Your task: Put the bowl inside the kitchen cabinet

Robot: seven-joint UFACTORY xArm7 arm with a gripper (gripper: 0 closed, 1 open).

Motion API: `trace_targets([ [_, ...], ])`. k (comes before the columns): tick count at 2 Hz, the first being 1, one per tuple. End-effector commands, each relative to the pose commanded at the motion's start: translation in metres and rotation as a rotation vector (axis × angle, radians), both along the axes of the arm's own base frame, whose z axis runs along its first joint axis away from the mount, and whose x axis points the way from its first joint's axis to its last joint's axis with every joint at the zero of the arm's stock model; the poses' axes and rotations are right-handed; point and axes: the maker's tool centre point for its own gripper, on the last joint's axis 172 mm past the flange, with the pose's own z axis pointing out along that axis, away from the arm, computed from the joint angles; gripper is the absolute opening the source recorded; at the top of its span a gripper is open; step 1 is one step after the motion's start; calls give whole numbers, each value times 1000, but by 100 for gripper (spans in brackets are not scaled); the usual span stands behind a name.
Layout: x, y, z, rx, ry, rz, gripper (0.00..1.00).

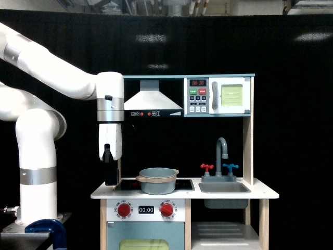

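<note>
Bowl point(157, 180) sits on the black hob of the toy kitchen counter point(270, 195), toward the exterior view's left half of the top, clear of the sink point(224, 187) on the right. Tan rim level, one small handle showing on each side. Untouched.

Gripper point(111, 178) hangs off the counter's left edge, pointing straight down, its dark fingertips reaching below the bowl's rim. Apart from the bowl, gap between them. Seen side-on, so cannot tell how far the claw is spread; nothing appears to be in it.

Kitchen cabinet point(225, 235) is the doorless compartment under the sink, lower right, white slatted shelf just visible at the frame's bottom. Oven door point(145, 237) sits directly under the bowl; not the target.

Step in hand, as I judge it: the approach and grasp.

- Bring the claw over the near rim, one finger inside the wall and one outside, rather than trying to span the full bowl.
- Pinch beside a handle for a steadier bite on the wooden rim.
- Lift straight up before travelling; faucet point(222, 151) and its red and blue taps stand at the back of the sink.
- Carrying to the cabinet means coming out front of the counter edge, then down and in under it. Keep the bowl level and enter low, clear of the posts.
</note>
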Motion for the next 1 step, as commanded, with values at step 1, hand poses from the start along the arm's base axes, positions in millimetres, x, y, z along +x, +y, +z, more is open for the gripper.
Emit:
trace_targets([
  [1, 26, 7, 17, 205, -76, 113, 100],
])
